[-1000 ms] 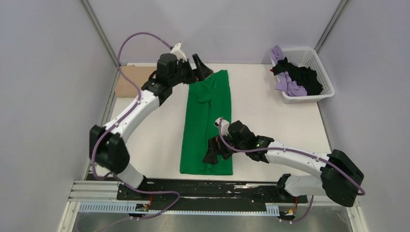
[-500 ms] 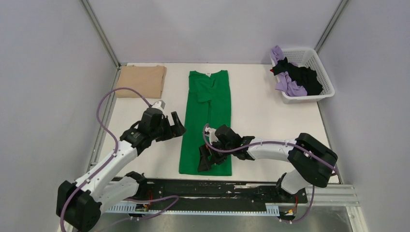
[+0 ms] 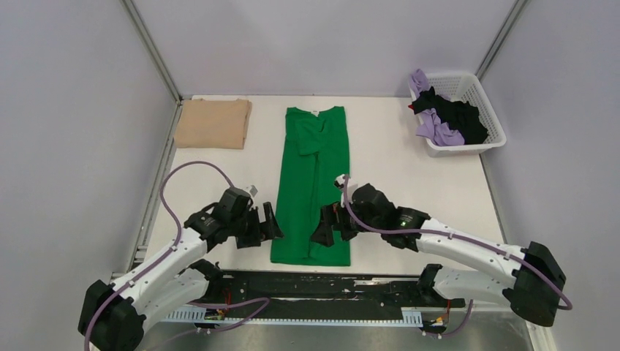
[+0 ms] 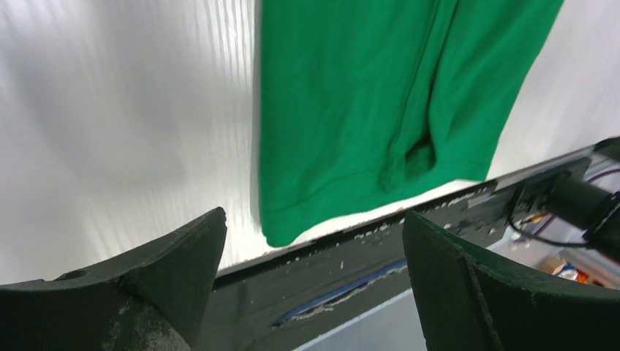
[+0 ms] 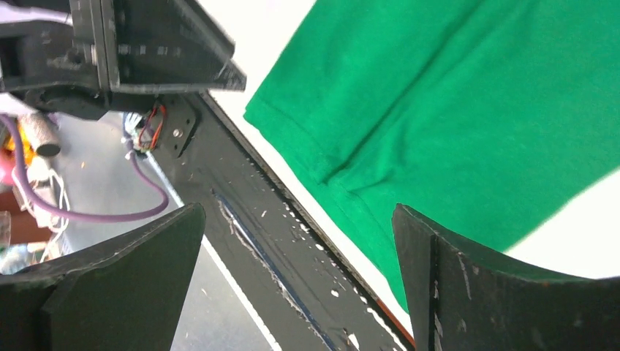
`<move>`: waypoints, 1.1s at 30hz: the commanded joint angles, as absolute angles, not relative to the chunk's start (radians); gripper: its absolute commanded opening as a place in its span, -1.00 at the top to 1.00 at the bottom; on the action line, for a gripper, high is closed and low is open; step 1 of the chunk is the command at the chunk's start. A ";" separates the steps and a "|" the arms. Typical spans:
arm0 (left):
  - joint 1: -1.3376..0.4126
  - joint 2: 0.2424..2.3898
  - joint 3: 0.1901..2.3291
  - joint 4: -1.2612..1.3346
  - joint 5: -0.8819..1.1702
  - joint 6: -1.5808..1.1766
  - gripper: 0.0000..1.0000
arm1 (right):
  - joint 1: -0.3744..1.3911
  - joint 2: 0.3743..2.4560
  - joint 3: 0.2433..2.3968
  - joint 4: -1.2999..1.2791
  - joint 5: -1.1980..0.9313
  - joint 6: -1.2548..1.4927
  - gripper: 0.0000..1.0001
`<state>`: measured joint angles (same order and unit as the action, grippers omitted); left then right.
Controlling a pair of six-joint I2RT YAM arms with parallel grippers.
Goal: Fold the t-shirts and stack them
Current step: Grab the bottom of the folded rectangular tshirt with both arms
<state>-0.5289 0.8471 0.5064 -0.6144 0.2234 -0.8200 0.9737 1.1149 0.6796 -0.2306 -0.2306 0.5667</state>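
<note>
Left hand [image 3: 270, 223] and right hand [image 3: 322, 229] both stand wide open and hold nothing. They sit at the near end of the green tee [image 3: 314, 168], the left just beside its left hem corner and the right over its right one. That tee lies in the middle of the worktop [image 3: 409, 183] as a long strip, sides folded in, collar far, hem at the near edge.

The step in hand looks like the crosswise fold, hem up toward collar. To do it well, each hand should pinch every layer at its corner, not the top ply alone. The wrist views show a doubled flap along the hem that could slip free. Lift both corners level, carry them together, and lay the hem square on the far end so the strip does not skew.

Count:
- two hands
- one green tee
- one tan tee [image 3: 213, 123], folded, at the far left corner
- one basket [image 3: 468, 150] at the far right, holding lilac cloth [image 3: 441, 134] and black cloth [image 3: 462, 117]; how many tees that makes I cannot tell
</note>
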 commanded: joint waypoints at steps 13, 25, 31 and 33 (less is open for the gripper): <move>-0.689 1.011 0.414 -0.508 0.271 -0.931 -0.26 | 0.948 1.184 0.576 -0.467 -0.226 0.709 -0.33; -0.693 1.116 0.402 -0.445 0.274 -0.921 0.48 | 0.948 1.301 0.525 -0.365 -0.206 0.726 0.42; -0.700 1.088 0.413 -0.479 0.325 -0.920 1.00 | 0.950 1.279 0.521 -0.366 -0.234 0.737 0.87; -0.701 1.033 0.419 -0.487 0.337 -0.924 1.00 | 0.950 1.241 0.524 -0.368 -0.227 0.738 0.90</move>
